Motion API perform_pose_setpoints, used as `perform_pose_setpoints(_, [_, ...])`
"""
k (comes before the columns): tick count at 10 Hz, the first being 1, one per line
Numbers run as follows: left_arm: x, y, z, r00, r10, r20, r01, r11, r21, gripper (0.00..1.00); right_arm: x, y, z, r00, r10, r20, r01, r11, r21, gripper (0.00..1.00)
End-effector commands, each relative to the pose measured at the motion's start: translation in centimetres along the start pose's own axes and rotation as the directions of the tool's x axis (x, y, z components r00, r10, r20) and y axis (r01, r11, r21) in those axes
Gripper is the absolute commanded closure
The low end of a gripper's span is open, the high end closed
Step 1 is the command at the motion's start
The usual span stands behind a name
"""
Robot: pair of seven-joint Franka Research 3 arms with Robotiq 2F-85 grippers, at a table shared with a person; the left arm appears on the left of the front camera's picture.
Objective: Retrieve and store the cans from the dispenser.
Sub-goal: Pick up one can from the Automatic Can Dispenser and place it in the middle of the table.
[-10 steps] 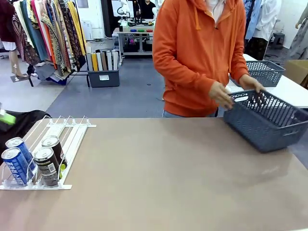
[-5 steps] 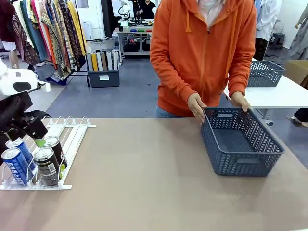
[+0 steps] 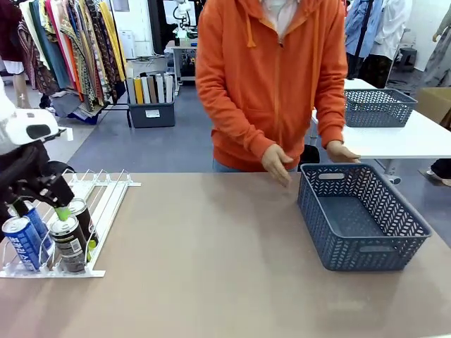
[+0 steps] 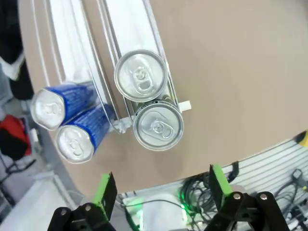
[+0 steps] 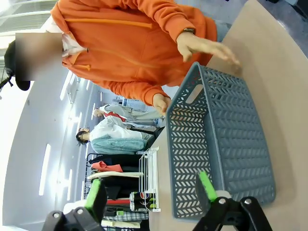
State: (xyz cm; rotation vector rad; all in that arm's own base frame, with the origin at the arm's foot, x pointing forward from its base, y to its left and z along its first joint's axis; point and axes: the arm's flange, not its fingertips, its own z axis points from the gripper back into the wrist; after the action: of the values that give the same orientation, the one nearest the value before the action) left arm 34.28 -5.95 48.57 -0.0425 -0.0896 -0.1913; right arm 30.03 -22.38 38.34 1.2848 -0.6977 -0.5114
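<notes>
Left jaws gape above cylindrical silver-topped cans (image 4: 158, 126) on white-railed dispenser (image 4: 131, 24).

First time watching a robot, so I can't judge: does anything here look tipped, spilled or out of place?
Nothing stands out. The four cans stand upright at the front lip of the dispenser, two blue and two dark. The basket sits level on the table, empty. The left end effector hangs open above the cans.

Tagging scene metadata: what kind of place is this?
Probably a robotics lab mocked up as a shop: a can dispenser on the table, packed clothes racks behind, another worktable holding a basket.
</notes>
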Motion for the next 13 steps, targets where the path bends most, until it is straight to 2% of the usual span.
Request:
perform_pose_setpoints(1, [1.3,0.1,-2.0,0.992,0.118,-0.036,-0.119,0.993,-0.023,0.00,0.0,0.3,0.3,1.000,0.000,-0.005,0.000,1.000,0.010,0.00])
perform_pose_setpoints(4, [2.6,0.8,-5.4,0.972,0.223,-0.079,-0.227,0.973,-0.044,0.00,0.0,0.3,0.3,1.000,0.000,-0.005,0.000,1.000,0.010,0.00])
perform_pose_setpoints(7, [3.5,0.8,-7.2,0.968,0.240,-0.067,-0.243,0.969,-0.044,0.00,0.0,0.3,0.3,1.000,0.000,-0.005,0.000,1.000,0.010,0.00])
perform_pose_setpoints(12, [4.1,0.6,-7.8,0.971,0.214,-0.104,-0.218,0.975,-0.038,0.00,0.0,0.3,0.3,1.000,0.000,-0.005,0.000,1.000,0.010,0.00])
perform_pose_setpoints(13, [4.1,0.6,-7.7,0.971,0.217,-0.096,-0.221,0.975,-0.035,0.15,0.0,0.3,0.3,1.000,0.000,-0.005,0.000,1.000,0.010,0.00])
